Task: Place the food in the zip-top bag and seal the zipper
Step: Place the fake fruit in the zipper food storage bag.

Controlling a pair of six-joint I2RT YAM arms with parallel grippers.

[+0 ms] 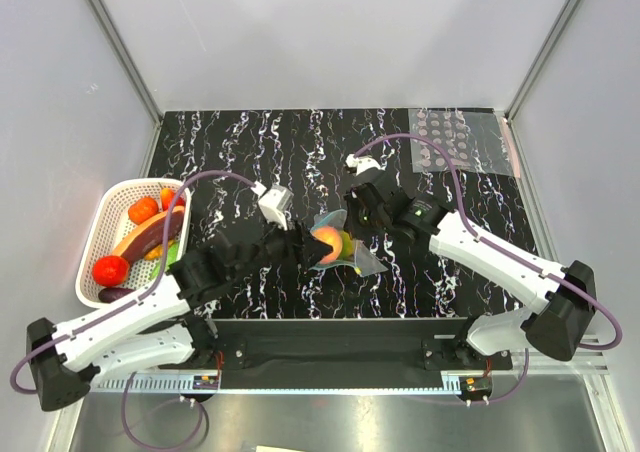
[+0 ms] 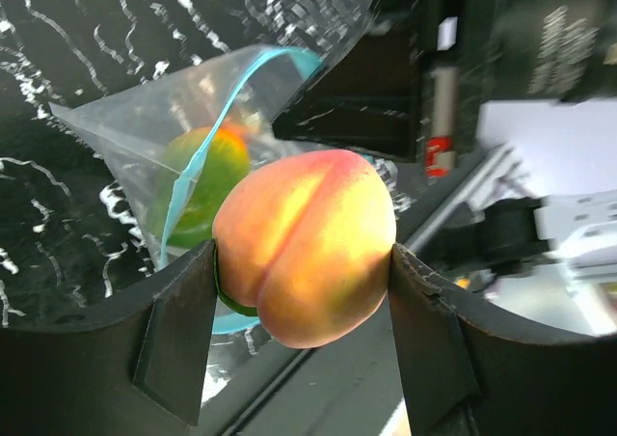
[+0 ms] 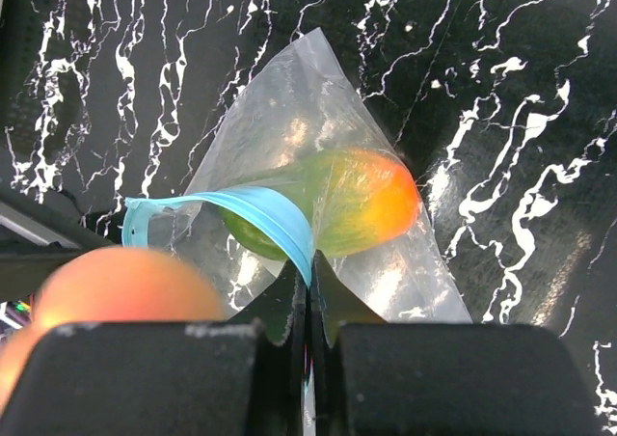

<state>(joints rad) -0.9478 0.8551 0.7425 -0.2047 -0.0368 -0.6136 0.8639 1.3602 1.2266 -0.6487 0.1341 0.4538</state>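
Observation:
My left gripper point(image 2: 304, 262) is shut on the peach-pink fruit point(image 2: 307, 243) and holds it just in front of the open mouth of the zip-top bag point(image 2: 145, 137). The green-and-orange fruit point(image 3: 347, 204) lies inside the bag point(image 3: 318, 108). My right gripper point(image 3: 309, 274) is shut on the bag's light blue zipper strip point(image 3: 260, 209) and holds that edge up. In the top view the bag point(image 1: 360, 260) sits at the table's middle between both grippers, with the peach fruit point(image 1: 327, 244) at its left. The orange fruit is in the white basket at the left.
A white basket point(image 1: 100, 232) at the left holds a red tomato point(image 1: 110, 269), a purple eggplant point(image 1: 150, 234) and other toy food. A clear sheet with grey dots point(image 1: 460, 142) lies at the back right. The table's front edge is close below the bag.

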